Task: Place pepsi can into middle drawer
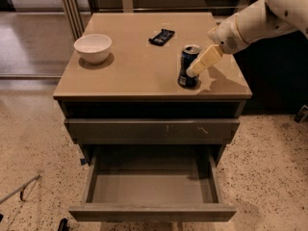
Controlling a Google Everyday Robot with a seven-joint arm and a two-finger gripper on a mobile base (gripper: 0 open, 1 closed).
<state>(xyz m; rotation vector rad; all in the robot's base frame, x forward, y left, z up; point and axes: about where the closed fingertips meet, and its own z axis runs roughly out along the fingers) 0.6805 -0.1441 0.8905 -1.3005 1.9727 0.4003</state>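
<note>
The pepsi can [186, 69], dark blue with a silver top, stands upright on the right front part of the cabinet top [139, 69]. My gripper [194, 70] reaches in from the right on a white arm and sits against the can's right side, overlapping it. The can rests on the top. The middle drawer [153, 212] is pulled out wide at the bottom of the view, with a plain front and a smooth grey inside that holds nothing.
A white bowl [93, 47] sits at the top's left. A flat black wrapped bar [161, 36] lies at the back middle. A closed drawer front with white scuff marks [151, 130] is above the open drawer. Speckled floor surrounds the cabinet.
</note>
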